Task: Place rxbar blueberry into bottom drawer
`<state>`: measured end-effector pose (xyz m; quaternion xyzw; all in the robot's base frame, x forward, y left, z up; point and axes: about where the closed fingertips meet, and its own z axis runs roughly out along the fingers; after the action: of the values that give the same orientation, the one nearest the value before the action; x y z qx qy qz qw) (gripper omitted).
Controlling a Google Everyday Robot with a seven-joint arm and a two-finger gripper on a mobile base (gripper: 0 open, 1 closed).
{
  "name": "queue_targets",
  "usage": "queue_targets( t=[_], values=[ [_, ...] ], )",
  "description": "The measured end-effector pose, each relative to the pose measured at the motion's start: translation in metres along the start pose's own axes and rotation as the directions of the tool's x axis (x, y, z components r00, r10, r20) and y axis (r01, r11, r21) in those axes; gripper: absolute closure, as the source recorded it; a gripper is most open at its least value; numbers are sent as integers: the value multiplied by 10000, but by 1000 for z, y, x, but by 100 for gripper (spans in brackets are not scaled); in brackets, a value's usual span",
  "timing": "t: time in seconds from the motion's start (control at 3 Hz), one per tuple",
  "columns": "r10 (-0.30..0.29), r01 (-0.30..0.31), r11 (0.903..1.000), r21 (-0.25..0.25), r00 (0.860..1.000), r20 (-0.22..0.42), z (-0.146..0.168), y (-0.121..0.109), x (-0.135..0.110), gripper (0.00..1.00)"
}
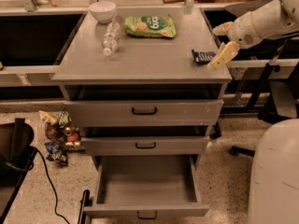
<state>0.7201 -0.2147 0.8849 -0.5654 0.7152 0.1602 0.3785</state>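
The rxbar blueberry [201,56], a small dark navy wrapper, lies flat at the right edge of the grey cabinet top [145,55]. My gripper [220,43] reaches in from the right at that edge. It is open and holds nothing. Its lower finger [223,55] sits right beside the bar's right end, and its upper finger [223,28] is farther back. The bottom drawer [145,185] is pulled out and its inside looks empty, with a small dark handle on its front.
A green chip bag [150,26], a white bowl [103,10] and a lying plastic bottle [110,37] are on the cabinet top. The top drawer [144,111] and middle drawer [145,145] stand slightly ajar. Snack packets [58,136] and a cable lie on the floor at left. The white robot body [275,171] is at lower right.
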Motion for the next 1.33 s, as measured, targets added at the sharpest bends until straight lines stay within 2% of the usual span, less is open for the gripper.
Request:
queue_targets(
  t=[0.33,0.67,1.0,1.33],
  values=[
    [168,-174,9992,362,9997,181,10,-5,-2,0],
    [371,-432,9951,891,9969,690,17,-10,-6,0],
    [642,-761,9924,968,9906,1205,30,-10,-1,0],
    [1019,-1190,9882,969,9809,1656,40,-15,15,0]
  ],
)
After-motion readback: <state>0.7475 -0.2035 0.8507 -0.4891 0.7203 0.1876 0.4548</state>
